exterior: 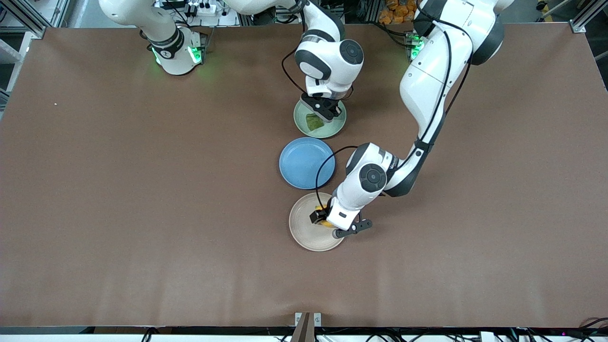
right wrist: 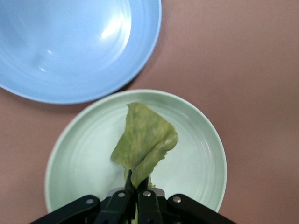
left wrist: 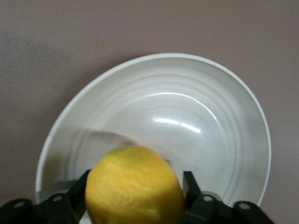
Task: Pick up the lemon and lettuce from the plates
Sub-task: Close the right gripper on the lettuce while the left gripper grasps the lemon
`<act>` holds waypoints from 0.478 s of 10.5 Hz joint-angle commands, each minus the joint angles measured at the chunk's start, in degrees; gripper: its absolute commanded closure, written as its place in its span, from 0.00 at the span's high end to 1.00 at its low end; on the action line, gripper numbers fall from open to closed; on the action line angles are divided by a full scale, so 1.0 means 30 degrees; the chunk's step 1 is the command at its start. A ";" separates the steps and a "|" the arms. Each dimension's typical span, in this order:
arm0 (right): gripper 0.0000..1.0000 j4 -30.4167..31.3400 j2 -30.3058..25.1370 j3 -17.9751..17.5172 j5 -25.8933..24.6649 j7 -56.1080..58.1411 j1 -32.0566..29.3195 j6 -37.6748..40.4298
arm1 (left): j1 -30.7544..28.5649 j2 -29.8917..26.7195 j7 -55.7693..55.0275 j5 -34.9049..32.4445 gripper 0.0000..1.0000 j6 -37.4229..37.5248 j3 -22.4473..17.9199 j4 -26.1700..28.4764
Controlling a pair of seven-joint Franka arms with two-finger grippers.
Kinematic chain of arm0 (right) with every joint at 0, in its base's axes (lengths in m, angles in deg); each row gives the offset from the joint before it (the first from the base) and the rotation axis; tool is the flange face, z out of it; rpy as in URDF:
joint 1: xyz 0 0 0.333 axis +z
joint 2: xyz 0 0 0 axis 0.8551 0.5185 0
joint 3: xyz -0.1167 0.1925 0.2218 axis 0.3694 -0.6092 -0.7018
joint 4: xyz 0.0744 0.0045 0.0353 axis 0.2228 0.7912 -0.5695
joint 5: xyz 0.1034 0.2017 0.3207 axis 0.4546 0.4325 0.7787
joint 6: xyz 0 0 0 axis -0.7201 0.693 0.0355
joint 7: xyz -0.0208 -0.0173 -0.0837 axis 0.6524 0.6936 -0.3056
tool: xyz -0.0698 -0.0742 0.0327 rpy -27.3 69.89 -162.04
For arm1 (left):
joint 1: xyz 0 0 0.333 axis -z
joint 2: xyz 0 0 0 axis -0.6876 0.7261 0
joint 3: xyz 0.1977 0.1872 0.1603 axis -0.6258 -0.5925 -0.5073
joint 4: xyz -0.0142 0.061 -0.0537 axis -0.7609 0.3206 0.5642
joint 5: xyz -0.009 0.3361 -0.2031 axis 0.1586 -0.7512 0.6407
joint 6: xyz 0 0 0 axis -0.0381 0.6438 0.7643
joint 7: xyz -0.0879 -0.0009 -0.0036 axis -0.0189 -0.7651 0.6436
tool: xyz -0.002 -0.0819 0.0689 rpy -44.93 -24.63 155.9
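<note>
Brown matting covered the table [exterior: 118,213], with three plates in a line across its middle. The blue plate [exterior: 306,162] served as the landmark: the mint plate [exterior: 332,129] lay just beside it, farther from the front camera, and the cream plate [exterior: 304,228] lay just beside it, nearer to that camera.

The step in hand appeared to be the grasp, made by the left arm while the right was already lifting the lettuce.

1. The left gripper [left wrist: 135,191] was down at the cream plate [left wrist: 224,140], its two fingers [left wrist: 189,184] closing around the sides of the lemon [left wrist: 134,186]. The left arm reached from its base past the blue plate, elbow bent, wrist pitched steeply down.
2. The right gripper [right wrist: 138,186] was over the mint plate [right wrist: 196,158], its fingers pinched fully together on the stem end of the lettuce [right wrist: 145,140], which hung flat above the plate. The right arm stood nearly vertical over that plate, with the blue plate [right wrist: 70,46] just beside.

The next move likely called for a straight vertical lift of the left arm too. The lemon is round and may roll from a shallow grip; the leaf is thin and may slip.
</note>
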 commanded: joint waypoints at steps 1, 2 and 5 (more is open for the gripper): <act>0.00 -0.0294 -0.0424 -0.0161 -0.0616 -0.0148 -0.0650 0.0507 | 0.0276 0.0252 -0.0112 0.0316 0.59 -0.0087 -0.0273 -0.0433; 0.00 -0.0206 -0.0746 -0.0161 -0.0821 0.0258 -0.0855 0.0913 | 0.0276 0.0252 -0.0112 0.0316 0.54 -0.0058 -0.0273 -0.0404; 0.00 0.2475 -0.3433 -0.0161 -0.1113 0.2512 -0.1354 0.0513 | 0.0189 0.0047 -0.0170 0.0345 0.52 0.0467 -0.0273 -0.0433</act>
